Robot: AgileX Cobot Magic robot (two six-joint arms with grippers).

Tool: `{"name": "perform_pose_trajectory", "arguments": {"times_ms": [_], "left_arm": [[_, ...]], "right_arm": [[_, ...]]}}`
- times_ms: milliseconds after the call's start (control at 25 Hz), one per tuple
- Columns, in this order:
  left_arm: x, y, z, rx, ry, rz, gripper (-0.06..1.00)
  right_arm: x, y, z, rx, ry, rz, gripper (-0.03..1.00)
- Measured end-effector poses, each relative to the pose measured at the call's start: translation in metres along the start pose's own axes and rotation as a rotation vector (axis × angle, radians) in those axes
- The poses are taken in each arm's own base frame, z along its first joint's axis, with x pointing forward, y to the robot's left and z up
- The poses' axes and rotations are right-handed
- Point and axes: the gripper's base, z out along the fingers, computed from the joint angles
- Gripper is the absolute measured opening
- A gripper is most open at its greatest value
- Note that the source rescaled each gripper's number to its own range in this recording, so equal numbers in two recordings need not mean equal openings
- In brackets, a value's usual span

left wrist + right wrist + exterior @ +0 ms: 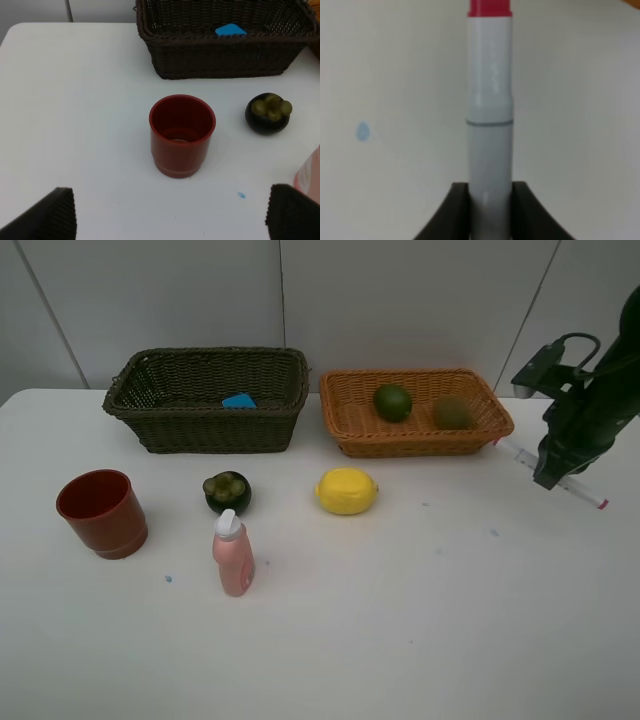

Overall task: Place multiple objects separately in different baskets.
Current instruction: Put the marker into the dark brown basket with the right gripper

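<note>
Right wrist view: the right end effector (490, 202) is clamped on the white marker (490, 100), a pale grey barrel with a red tip pointing away from the jaws, white worktop (580, 100) behind it. Beside that end effector stands the orange-tan basket (420, 443) holding lime (392, 402) and kiwi (452, 412). The left end effector (172, 220) gapes open, the red cup (182, 135) straight ahead of it, the mangosteen (268, 113) near the cup, the dark basket (220, 57) with the blue eraser (230, 30) beyond

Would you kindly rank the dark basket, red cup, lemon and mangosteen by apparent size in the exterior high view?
1. dark basket
2. red cup
3. lemon
4. mangosteen, only a little smaller than the lemon
</note>
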Motion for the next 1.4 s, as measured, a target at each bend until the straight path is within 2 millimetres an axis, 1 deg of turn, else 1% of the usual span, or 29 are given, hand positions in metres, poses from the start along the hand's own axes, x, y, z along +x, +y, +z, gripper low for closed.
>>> {"name": "perform_pose_trajectory", "arguments": {"times_ms": [80,200,360,600,760,960,1160,1400], "left_arm": [[0.0,0.0,0.0,0.0,0.0,0.0,0.98],[0.0,0.0,0.0,0.0,0.0,0.0,0.98],[0.0,0.0,0.0,0.0,0.0,0.0,0.98],[0.0,0.0,0.0,0.0,0.0,0.0,0.98],[0.0,0.0,0.0,0.0,0.0,0.0,0.98],[0.0,0.0,0.0,0.0,0.0,0.0,0.98],[0.0,0.0,0.0,0.0,0.0,0.0,0.98],[0.0,0.0,0.0,0.0,0.0,0.0,0.98]], "right_arm": [[-0.005,0.003,-0.008,0.009,-0.017,-0.014,0.0],[-0.019,0.01,-0.019,-0.006,-0.043,-0.032,0.0],[-0.043,0.02,-0.035,-0.023,-0.087,-0.066,0.0],[-0.08,0.032,-0.065,-0.014,-0.18,-0.125,0.0],[-0.097,0.039,-0.084,-0.016,-0.237,-0.143,0.0],[-0.113,0.048,-0.105,-0.042,-0.289,-0.141,0.0],[-0.122,0.051,-0.115,-0.042,-0.319,-0.096,0.0],[-0.139,0.058,-0.116,-0.067,-0.32,-0.058,0.0]]}}
